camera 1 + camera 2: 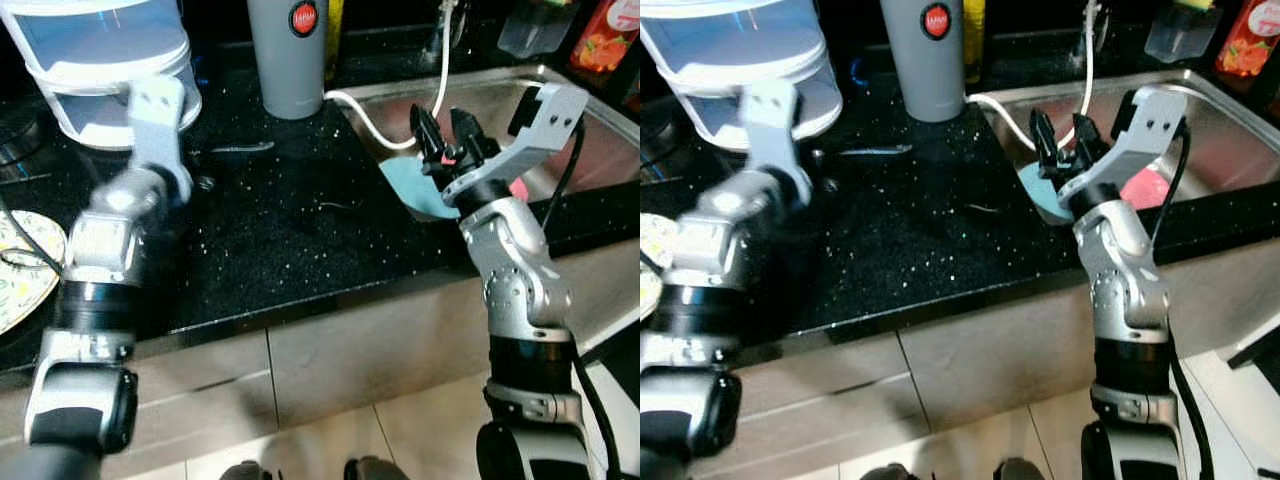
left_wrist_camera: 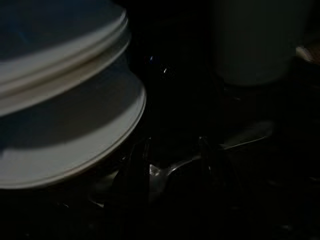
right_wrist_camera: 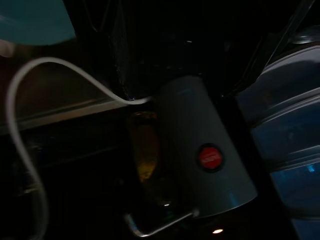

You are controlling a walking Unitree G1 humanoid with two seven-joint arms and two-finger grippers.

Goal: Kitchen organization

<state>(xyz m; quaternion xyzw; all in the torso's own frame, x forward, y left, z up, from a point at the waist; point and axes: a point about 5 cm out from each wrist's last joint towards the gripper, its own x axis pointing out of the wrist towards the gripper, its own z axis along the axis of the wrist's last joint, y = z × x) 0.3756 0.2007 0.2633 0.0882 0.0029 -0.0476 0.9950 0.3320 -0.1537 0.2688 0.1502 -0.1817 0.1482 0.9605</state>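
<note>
A metal spoon (image 2: 167, 170) lies on the black counter (image 1: 300, 250) by the base of the white tiered storage container (image 1: 100, 70). My left gripper (image 2: 172, 157) is open, above the counter near the spoon; from the head it sits at the container's foot (image 1: 192, 183). A small thin strand lies further right on the counter. My right gripper (image 1: 446, 130) is open and empty, raised over a teal bowl (image 1: 412, 185) on the sink's near left corner.
A grey cylinder with a red label (image 1: 290, 50) stands behind the spoon. A white hose (image 1: 365, 108) runs into the steel sink (image 1: 590, 140), where a pink item (image 1: 1145, 188) lies. A patterned plate (image 1: 18, 262) sits far left. Bottles (image 1: 605, 35) line the back right.
</note>
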